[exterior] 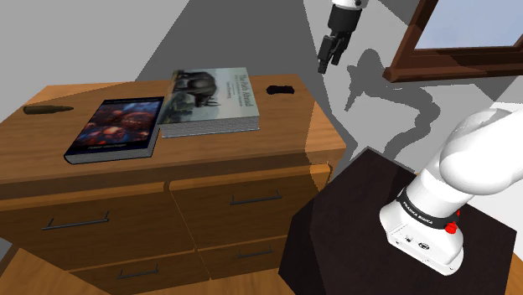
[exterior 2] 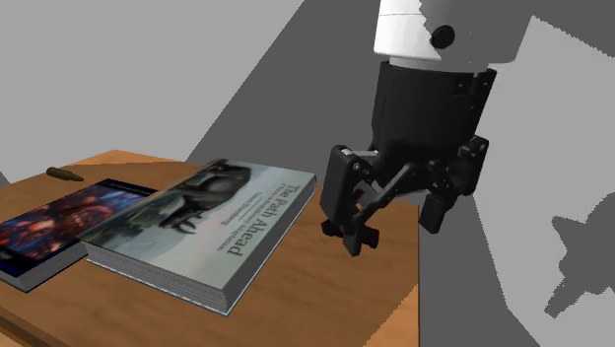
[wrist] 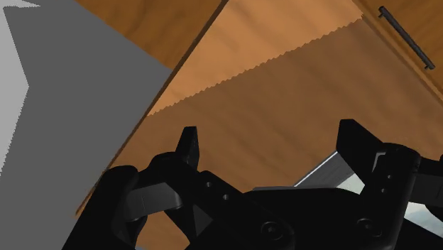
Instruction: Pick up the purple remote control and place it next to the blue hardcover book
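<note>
blue book (exterior: 116,127): front of dresser (exterior: 289,126), grey book (exterior: 214,99) touching it | dark remote (exterior: 281,89): far corner, apart from both books | gripper (exterior: 328,63): aloft beyond remote, fingers spread, empty | progress: not started; grasp, carry, placement remain

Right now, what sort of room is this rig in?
Probably a bedroom or living room: a wooden dresser with drawers, a blue book and a grey book on top, a framed window or mirror on the wall.
</note>
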Tool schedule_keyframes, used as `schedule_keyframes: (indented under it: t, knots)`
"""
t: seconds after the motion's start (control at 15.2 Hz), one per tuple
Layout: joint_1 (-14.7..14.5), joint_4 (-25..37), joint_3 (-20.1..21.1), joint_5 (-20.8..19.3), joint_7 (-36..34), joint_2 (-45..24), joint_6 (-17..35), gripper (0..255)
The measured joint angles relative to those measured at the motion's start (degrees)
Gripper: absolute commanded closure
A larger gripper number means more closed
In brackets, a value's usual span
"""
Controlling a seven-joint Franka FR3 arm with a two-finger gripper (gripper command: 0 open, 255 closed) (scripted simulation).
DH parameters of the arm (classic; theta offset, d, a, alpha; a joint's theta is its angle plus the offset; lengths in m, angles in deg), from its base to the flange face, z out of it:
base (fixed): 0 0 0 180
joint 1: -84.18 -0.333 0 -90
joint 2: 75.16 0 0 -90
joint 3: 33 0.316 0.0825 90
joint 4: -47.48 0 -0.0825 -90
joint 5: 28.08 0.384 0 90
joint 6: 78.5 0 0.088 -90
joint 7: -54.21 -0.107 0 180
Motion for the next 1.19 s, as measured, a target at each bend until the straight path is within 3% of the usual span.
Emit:
schedule_keyframes:
  t: [0.66, 1.19]
  knots:
    - [-1.1, 9.5, -2.5, 1.9, 6.9, -21.2, 12.4, 0]
    - [-0.8, 24.3, -2.9, 5.4, 13.0, -40.0, 16.9, 0]
